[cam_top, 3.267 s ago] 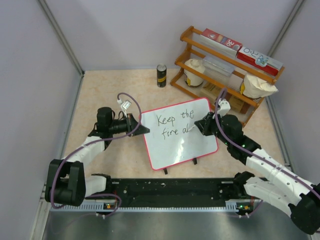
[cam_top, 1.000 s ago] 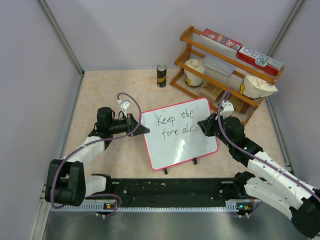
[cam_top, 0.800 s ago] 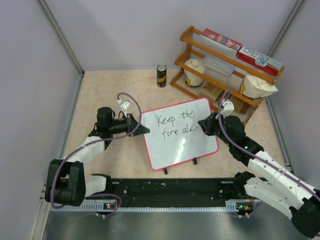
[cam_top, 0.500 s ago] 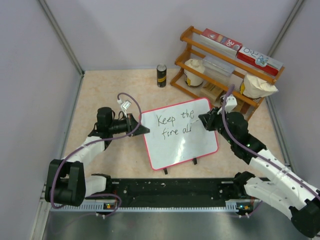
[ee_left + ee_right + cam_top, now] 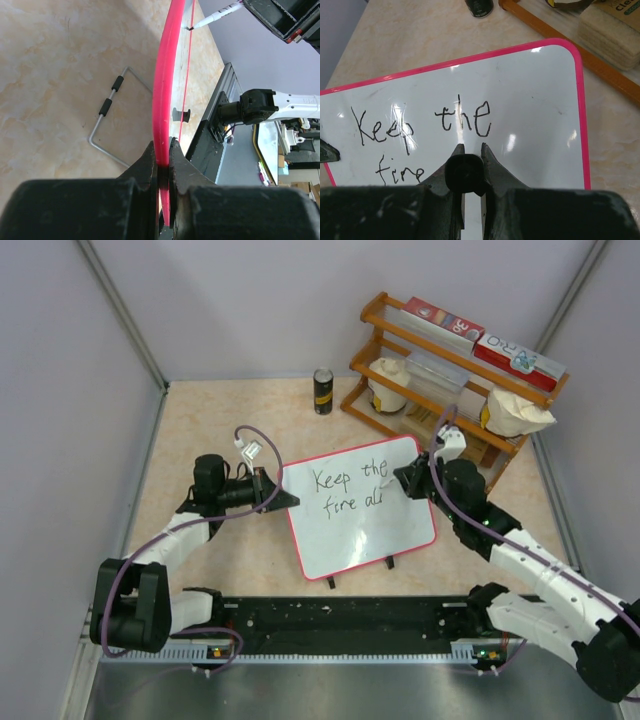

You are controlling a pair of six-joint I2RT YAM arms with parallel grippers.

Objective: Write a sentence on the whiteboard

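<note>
Here, one whiteboard (image 5: pixel 362 536) carries one sentence (image 5: pixel 330 480) across two lines, one marker (image 5: pixel 218 16) touching.

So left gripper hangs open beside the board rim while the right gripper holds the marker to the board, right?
No: the left gripper is shut on the board's rim, not open beside it; the left wrist view shows it. The right gripper does hold the marker to the board.
</note>
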